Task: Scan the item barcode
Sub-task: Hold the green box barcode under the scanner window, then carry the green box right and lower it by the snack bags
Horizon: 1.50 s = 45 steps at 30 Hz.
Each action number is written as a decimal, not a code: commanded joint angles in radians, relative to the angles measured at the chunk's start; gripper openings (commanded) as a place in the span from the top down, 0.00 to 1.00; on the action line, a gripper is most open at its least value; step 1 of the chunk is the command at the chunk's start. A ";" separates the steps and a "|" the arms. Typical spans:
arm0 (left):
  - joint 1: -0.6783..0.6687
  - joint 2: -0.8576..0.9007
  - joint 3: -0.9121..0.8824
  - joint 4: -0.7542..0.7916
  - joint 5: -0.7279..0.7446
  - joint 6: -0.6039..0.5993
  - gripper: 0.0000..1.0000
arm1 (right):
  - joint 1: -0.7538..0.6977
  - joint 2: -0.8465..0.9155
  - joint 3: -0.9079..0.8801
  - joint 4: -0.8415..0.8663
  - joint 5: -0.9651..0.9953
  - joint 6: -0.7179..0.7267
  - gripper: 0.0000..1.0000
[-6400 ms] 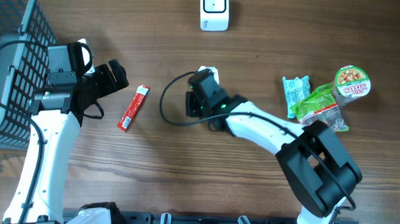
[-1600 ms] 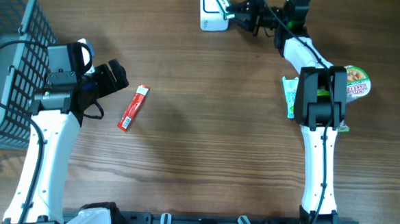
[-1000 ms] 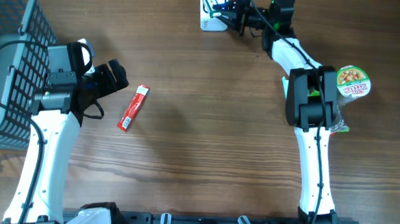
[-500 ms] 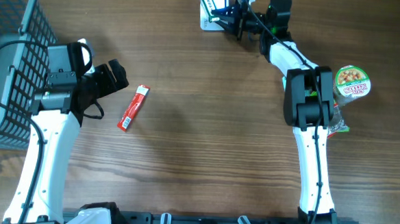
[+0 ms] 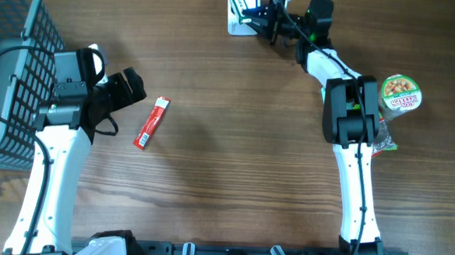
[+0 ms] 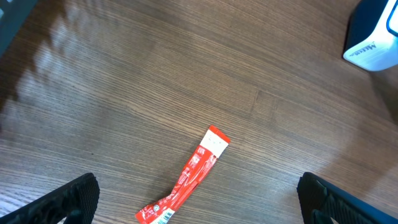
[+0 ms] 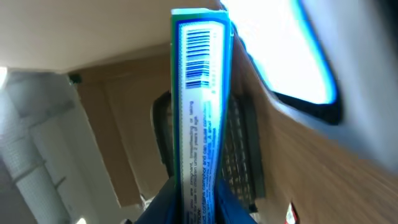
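Note:
My right gripper [image 5: 261, 12] is shut on a slim green-and-white box [image 5: 241, 1], held up at the table's far edge just over the white scanner [image 5: 241, 24]. In the right wrist view the box [image 7: 200, 106] stands on end between my blue fingers [image 7: 163, 202], its barcode [image 7: 198, 57] facing the camera, with the scanner's bright window [image 7: 292, 56] close on its right. My left gripper [image 5: 134, 87] hangs open at the left; its black fingertips [image 6: 74, 196] stand wide apart above a red packet [image 6: 189, 177].
A grey mesh basket [image 5: 12, 69] stands at the far left edge. The red packet [image 5: 151, 123] lies left of centre. At the right lie a noodle cup [image 5: 402, 94] and green snack packets [image 5: 365, 113] beside the right arm.
Since six seconds ago the right gripper has carried the box from the table's middle up to the scanner. Over the last second it has kept moving a little. Left arm unmoved.

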 commanded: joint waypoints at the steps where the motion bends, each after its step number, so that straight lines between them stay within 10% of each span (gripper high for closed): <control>1: -0.002 -0.002 0.011 0.003 0.008 0.002 0.00 | -0.010 0.008 0.007 0.174 0.044 0.185 0.95; 11: -0.002 -0.002 0.011 0.003 0.008 0.002 0.00 | -0.013 -0.163 0.007 0.035 0.045 -0.011 0.95; 24: -0.002 -0.002 0.011 0.003 0.008 0.002 0.00 | -0.014 -0.597 0.007 -1.185 0.164 -1.064 0.95; 32: -0.002 -0.002 0.011 0.003 0.008 0.002 0.00 | -0.014 -0.755 0.007 -1.954 0.581 -1.620 0.95; 45: -0.002 -0.002 0.011 0.003 0.008 0.002 0.00 | -0.002 -0.752 -0.192 -2.255 1.078 -1.738 0.92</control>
